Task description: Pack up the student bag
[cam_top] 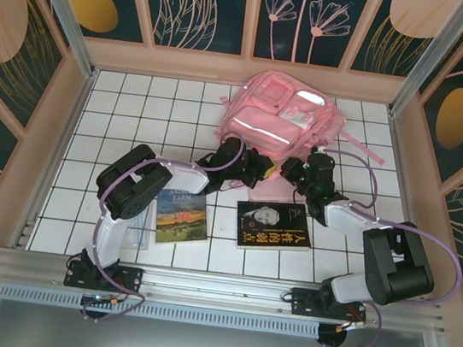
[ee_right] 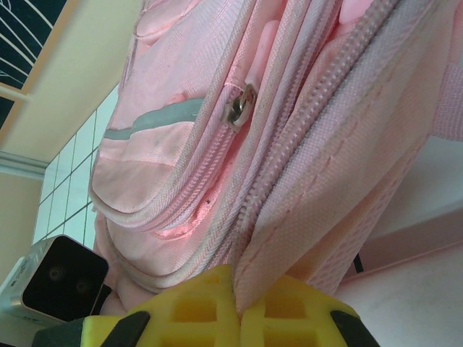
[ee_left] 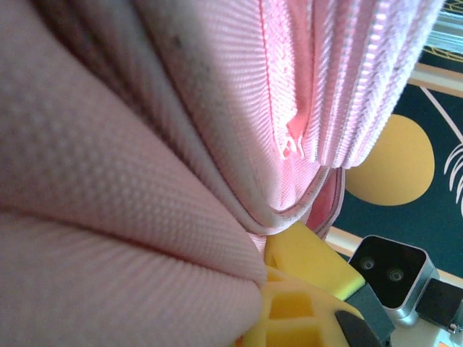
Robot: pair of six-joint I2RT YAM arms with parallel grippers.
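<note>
So the left claw (cam_top: 261,174) is clamped shut on a fold of the student bag (cam_top: 283,112), with soft pink woven fabric bunched over its blocky yellow pads (ee_left: 307,271). The bag sits right in front of both claws, one big puffy lump with shiny silver strips on the white tiled table (cam_top: 136,117). The right claw (ee_right: 236,293) is pinched shut too, a stitched pink edge squeezed between its two yellow pads. Just above it there's one small metal zipper pull (ee_right: 239,105) on a toothed track. Behind the claws lie two flat rectangular books: a landscape-cover book (cam_top: 180,216) behind the left, a dark book (cam_top: 272,227) behind the right.
</note>
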